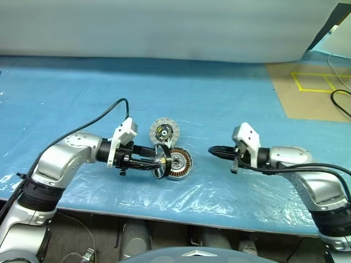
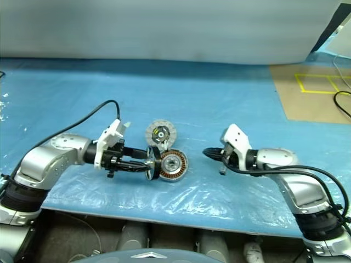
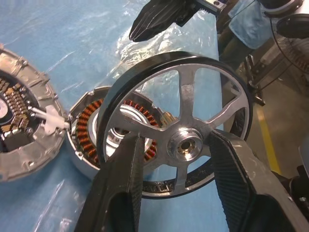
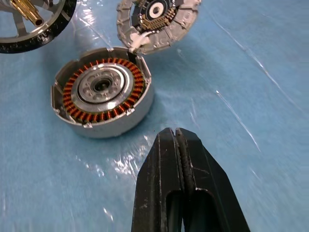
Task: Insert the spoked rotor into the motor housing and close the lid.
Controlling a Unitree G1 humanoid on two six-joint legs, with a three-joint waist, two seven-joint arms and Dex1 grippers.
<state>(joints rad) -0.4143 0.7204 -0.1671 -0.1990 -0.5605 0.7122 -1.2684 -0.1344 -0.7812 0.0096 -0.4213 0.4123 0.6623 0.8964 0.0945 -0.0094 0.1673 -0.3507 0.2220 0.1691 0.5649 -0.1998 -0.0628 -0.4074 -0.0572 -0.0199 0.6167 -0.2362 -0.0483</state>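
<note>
Where tools meet: 1 spoked rotor (image 3: 179, 128).

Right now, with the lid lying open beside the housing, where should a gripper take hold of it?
The lid lies flat, segmented face up, touching the motor housing. Probably pinch its rim on the side away from the housing, coming from above; that edge looks clear.

Black-rimmed spoked rotor (image 3: 181, 140) with silvery spokes; silver motor housing (image 4: 104, 94) ringed by copper-orange windings; pale grey lid (image 4: 157, 21), dark centre; blue table cover (image 1: 208, 93); yellow lines on a tan board, upper right.
</note>
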